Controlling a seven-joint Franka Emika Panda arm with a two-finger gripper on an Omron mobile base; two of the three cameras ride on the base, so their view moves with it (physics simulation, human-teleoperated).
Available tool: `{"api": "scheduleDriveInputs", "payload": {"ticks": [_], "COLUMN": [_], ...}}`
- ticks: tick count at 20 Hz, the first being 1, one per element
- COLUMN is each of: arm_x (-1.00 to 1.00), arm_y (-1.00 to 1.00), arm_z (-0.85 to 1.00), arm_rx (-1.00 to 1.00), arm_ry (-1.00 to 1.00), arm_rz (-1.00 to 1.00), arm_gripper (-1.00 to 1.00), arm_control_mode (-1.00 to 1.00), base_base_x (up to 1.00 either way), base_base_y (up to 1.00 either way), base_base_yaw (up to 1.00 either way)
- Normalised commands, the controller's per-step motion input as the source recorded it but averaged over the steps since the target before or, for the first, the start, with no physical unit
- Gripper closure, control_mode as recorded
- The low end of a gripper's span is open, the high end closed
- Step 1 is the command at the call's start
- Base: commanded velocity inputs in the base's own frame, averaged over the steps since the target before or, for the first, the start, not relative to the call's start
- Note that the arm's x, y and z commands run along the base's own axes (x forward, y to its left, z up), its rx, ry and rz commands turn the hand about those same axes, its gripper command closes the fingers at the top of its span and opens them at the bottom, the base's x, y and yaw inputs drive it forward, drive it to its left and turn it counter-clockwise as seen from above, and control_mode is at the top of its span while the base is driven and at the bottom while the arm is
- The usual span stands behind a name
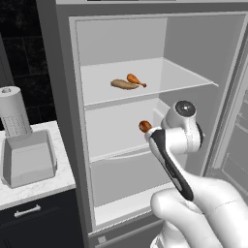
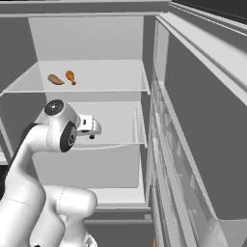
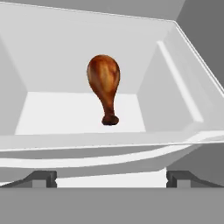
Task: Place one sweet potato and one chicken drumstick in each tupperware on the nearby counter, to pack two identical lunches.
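While its two dark fingertips stand spread with nothing between them, the gripper [image 3: 111,179] faces into the middle shelf [image 3: 78,113] of a white, smooth-walled fridge, where a glossy brown chicken drumstick [image 3: 104,87] lies near the shelf's front edge, bulbous end away and narrow bone end toward the hand. On the upper shelf [image 1: 179,77], toward its left side, a second orange-brown drumstick [image 1: 135,80] rests just beside a tan, tapered sweet potato [image 1: 123,85]. Left of the fridge, one light-grey tupperware [image 1: 28,162] with sloped walls sits on the marble-look counter [image 1: 53,181].
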Motion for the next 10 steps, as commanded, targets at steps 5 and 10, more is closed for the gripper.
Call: {"api": "scheduleDriveInputs", "payload": {"ticks": [5, 10], "arm_x": [0.86, 0.64], "arm_y": [0.01, 0.14], "arm_z": [-0.24, -0.42], "arm_rx": [0.01, 0.00], "arm_ry": [0.00, 0.00], "arm_rz": [0.00, 0.00], "arm_gripper": [-1.00, -1.00], "arm_control_mode": [-1.00, -1.00], "base_base_x": [0.00, 0.00], "base_base_y": [0.00, 0.00], "base_base_yaw": [0.00, 0.00]}}
